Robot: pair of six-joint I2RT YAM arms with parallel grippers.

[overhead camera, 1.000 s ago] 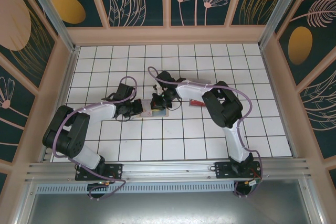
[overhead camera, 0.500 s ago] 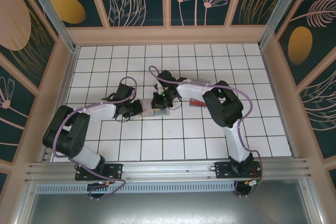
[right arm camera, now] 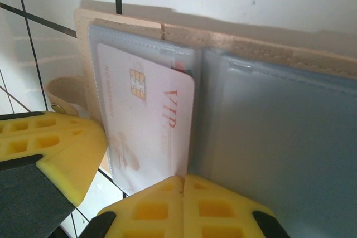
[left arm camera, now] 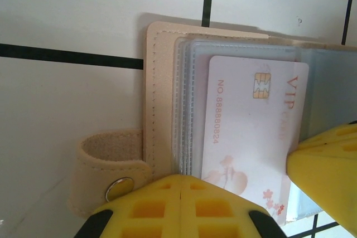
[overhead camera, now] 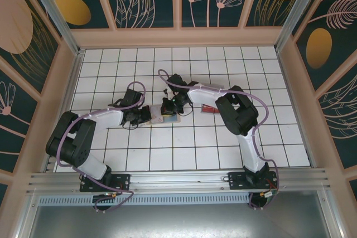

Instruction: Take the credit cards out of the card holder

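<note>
Card holder [overhead camera: 165,117] lying open on the white tiled table [overhead camera: 195,149], about mid-table, between the two grippers

Tan outside with a blue-grey inner half, spread flat with clear sleeves facing up. Carries a white VIP card [left arm camera: 245,132] with a gold chip, printed number and pale flower motif, sticking part-way out of a sleeve on the tan half. Ends on that side in a looped tan strap [left arm camera: 106,160] with a metal snap. Overlapped at its strap-side edge by the left gripper [left arm camera: 181,188], yellow fingers pressed together, nothing visible between them. Reached from the other side by the right gripper [right arm camera: 183,190], fingers likewise closed tip to tip, right at the card's near corner; cannot tell whether that corner is pinched
</note>
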